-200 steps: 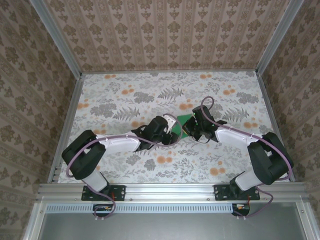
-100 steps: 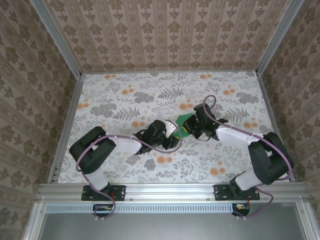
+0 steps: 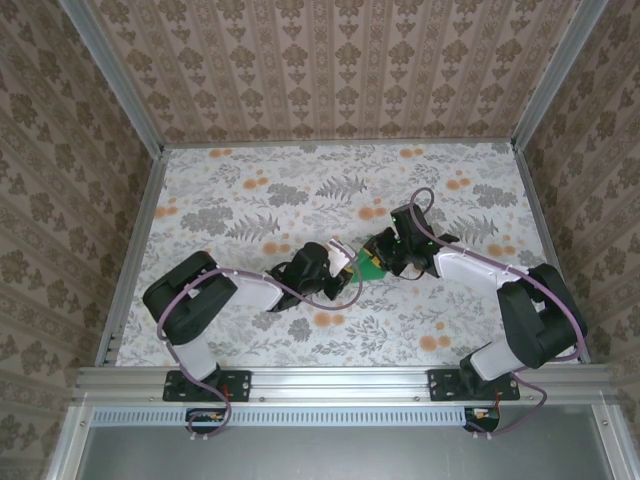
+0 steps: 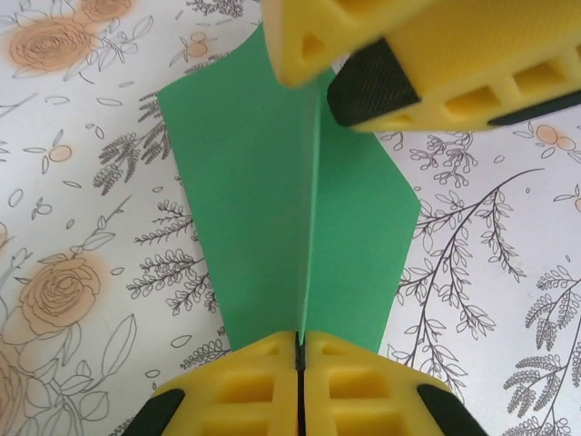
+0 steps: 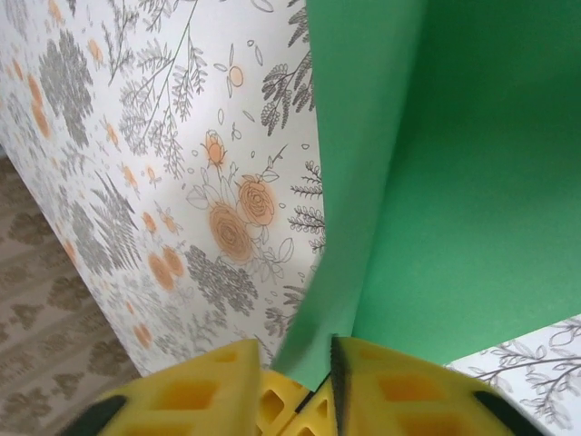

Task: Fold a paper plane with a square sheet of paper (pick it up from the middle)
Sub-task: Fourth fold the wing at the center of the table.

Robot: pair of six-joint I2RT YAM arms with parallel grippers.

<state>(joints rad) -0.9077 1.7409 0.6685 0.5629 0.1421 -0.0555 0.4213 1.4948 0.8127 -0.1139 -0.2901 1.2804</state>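
Left gripper (image 4: 300,350) pinched closed on near end of raised crease | right gripper (image 5: 298,359) jaws parted, far end lying between them | square sheet of paper (image 4: 263,209) tented mid-table (image 4: 82,272), crease running straight from one tool to other

Light was even and diffuse, from overhead; nothing dim. The top view was sharp: the arms threw only faint, soft shadows on the desk (image 3: 250,190), no glare. In the left wrist view the paper (image 4: 263,218) was crisp, the left pincer (image 4: 300,338) at the frame edge slightly soft. In the right wrist view the right pincer (image 5: 295,359) was blurred, the paper paler left of its fold, and the wall (image 5: 36,300) duller.
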